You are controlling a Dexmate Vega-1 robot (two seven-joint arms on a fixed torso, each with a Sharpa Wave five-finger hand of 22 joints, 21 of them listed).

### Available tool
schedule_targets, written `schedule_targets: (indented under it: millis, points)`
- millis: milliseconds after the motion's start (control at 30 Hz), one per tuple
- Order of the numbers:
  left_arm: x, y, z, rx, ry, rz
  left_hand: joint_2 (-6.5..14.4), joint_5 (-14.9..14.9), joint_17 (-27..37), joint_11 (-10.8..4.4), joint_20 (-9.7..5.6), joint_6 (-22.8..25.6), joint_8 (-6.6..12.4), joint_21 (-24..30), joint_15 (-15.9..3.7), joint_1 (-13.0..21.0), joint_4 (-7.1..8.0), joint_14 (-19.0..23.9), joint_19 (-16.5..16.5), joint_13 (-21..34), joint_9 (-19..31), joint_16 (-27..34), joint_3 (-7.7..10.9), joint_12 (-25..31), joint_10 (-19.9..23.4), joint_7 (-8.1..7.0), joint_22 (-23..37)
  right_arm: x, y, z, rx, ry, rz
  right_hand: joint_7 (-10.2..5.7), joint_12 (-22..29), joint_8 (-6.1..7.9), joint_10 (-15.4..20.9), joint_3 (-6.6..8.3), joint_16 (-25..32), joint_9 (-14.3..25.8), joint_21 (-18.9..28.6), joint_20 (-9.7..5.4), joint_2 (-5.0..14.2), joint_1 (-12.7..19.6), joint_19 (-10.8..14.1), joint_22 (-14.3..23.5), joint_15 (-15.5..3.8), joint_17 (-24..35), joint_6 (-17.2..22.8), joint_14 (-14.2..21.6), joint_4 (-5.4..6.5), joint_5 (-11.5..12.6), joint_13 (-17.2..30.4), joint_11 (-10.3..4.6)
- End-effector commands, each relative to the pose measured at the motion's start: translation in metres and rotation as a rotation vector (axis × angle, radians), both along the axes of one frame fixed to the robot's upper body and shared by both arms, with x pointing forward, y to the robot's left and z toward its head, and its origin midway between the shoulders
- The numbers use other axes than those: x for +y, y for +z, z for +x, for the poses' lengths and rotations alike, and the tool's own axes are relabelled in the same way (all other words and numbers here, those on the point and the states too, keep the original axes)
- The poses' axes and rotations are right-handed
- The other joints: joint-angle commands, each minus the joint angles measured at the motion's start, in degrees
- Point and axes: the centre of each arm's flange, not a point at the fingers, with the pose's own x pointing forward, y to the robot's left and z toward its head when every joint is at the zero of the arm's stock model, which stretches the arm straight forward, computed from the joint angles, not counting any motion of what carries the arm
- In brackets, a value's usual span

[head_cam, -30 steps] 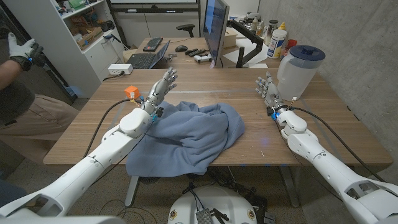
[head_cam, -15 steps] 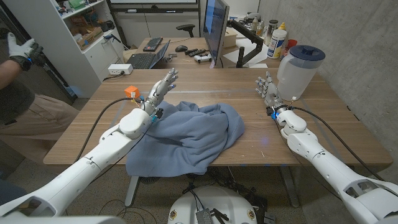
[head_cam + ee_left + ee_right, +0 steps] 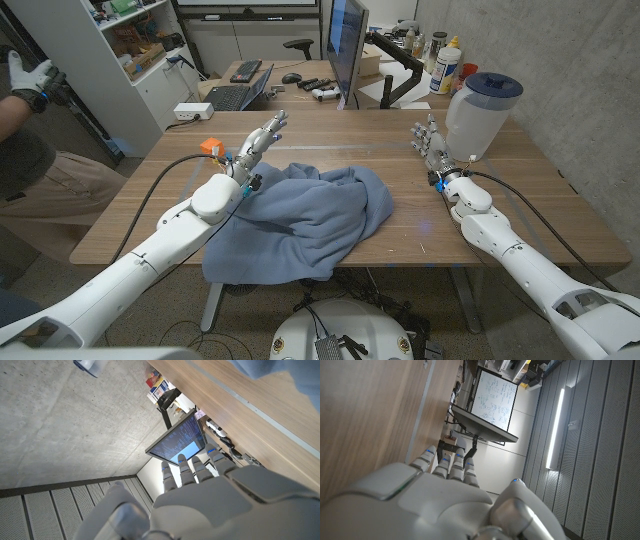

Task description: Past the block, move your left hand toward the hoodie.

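head view: my left hand (image 3: 258,141) empty, fingers spread, just beyond the blue hoodie (image 3: 305,220); orange block (image 3: 210,147) beside it. my right hand (image 3: 431,145) empty, fingers apart, well right of hoodie, near jug (image 3: 479,113). left wrist view: monitor (image 3: 178,443) past my fingers (image 3: 186,471).

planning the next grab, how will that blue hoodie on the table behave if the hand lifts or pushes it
The hoodie lies crumpled in soft folds, so it is probably floppy and would sag from any single grip. One edge droops over the table's near edge, so a push may bunch it or slide it off. It looks light and not fragile.
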Motion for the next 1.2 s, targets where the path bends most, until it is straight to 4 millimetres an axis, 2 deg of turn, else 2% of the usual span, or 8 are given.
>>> schedule_targets:
  millis: [33, 133, 333, 433, 567, 1200]
  points:
    - [-0.006, 0.003, -0.007, -0.016, 0.056, 0.064, 0.0, 0.0, 0.2, -0.90, 0.07, 0.6, 0.42, -0.1, -1.43, 0.9, -0.34, -0.5, -0.5, 0.2, 0.2, 0.3, 0.16, 0.5, 0.5, -0.03, 0.1, -0.001, 0.001, -0.005, -0.008, -0.001, 0.007, 0.08, 0.2, 0.46, -0.2, -0.08, 0.2, 0.2, 0.5, -0.10, 0.83, -0.4, 0.2, 0.3, -0.39, 0.1, 0.2, -0.1, 0.31, 0.3, 0.2, 0.19]
    - [-0.010, 0.004, -0.010, -0.030, 0.078, 0.086, 0.0, 0.0, 0.1, -0.88, 0.01, 1.1, 0.58, -0.2, -2.08, 0.9, -0.41, -0.4, -0.7, 0.2, 0.2, 0.3, 0.14, 0.5, 0.7, 0.02, 0.1, -0.002, 0.000, -0.005, -0.007, -0.004, 0.013, 0.15, 0.1, 0.42, -0.3, -0.13, 0.2, 0.2, 0.5, -0.11, 0.79, -0.4, 0.2, 0.3, -0.32, 0.1, 0.1, -0.2, 0.34, 0.3, 0.2, 0.28]
    - [-0.014, 0.005, -0.012, -0.057, 0.081, 0.081, 0.0, 0.0, 0.1, -0.61, -0.09, 1.4, 0.48, -0.1, -2.09, 1.0, -0.54, -0.5, -0.6, 0.2, 0.2, 0.3, 0.09, -0.2, -1.2, -0.02, 0.1, -0.004, 0.000, -0.006, -0.013, 0.000, 0.019, -0.12, -0.2, 0.28, -1.0, -0.33, 0.0, 0.2, 0.5, -0.56, 0.65, -0.7, 0.1, 0.3, -0.83, 0.1, -0.2, -0.8, 0.50, 0.2, 0.2, 0.01]
    - [-0.018, 0.005, -0.015, -0.090, 0.110, 0.080, 0.0, 0.0, 0.1, -0.68, -0.31, 2.1, 0.68, 0.1, -1.91, 1.1, -0.62, -0.1, -0.3, 0.2, 0.1, 0.5, 0.06, 0.0, -0.7, 0.09, 0.1, -0.004, 0.000, -0.005, -0.013, 0.001, 0.021, -1.00, -0.1, 0.40, -0.9, -0.43, -0.1, 0.2, 0.5, -0.61, 0.61, -0.9, 0.0, 0.3, -0.87, 0.1, 0.1, -1.0, 0.60, 0.2, 0.2, -0.60]
    - [-0.022, 0.005, -0.018, -0.100, 0.119, 0.096, -0.1, 0.0, 0.1, -0.58, -0.38, 2.9, 0.86, 0.3, -2.02, 1.1, -0.73, 0.5, 0.2, 0.1, 0.1, 0.7, -0.01, 0.2, -0.2, 0.12, 0.1, -0.004, 0.000, -0.006, -0.013, 0.001, 0.026, -1.25, -0.2, 0.36, -1.2, -0.48, -0.1, 0.2, 0.4, -0.58, 0.60, -1.0, -0.2, 0.3, -0.99, 0.1, 0.1, -1.3, 0.66, 0.2, 0.2, -0.56]
    - [-0.041, 0.004, -0.030, -0.140, 0.128, 0.115, -0.2, 0.0, 0.1, -0.41, -0.13, 3.4, 0.75, 0.4, -1.50, 1.2, -0.92, 0.7, 0.7, 0.1, 0.1, 0.7, -0.20, 0.5, 0.6, 0.36, 0.1, -0.005, -0.002, -0.006, -0.007, -0.008, 0.021, -1.13, -0.5, 0.32, -1.8, -0.56, -0.2, 0.2, 0.3, -0.27, 0.70, -1.1, -0.6, 0.3, -0.63, 0.1, 0.0, -1.7, 0.81, 0.2, 0.2, -0.18]
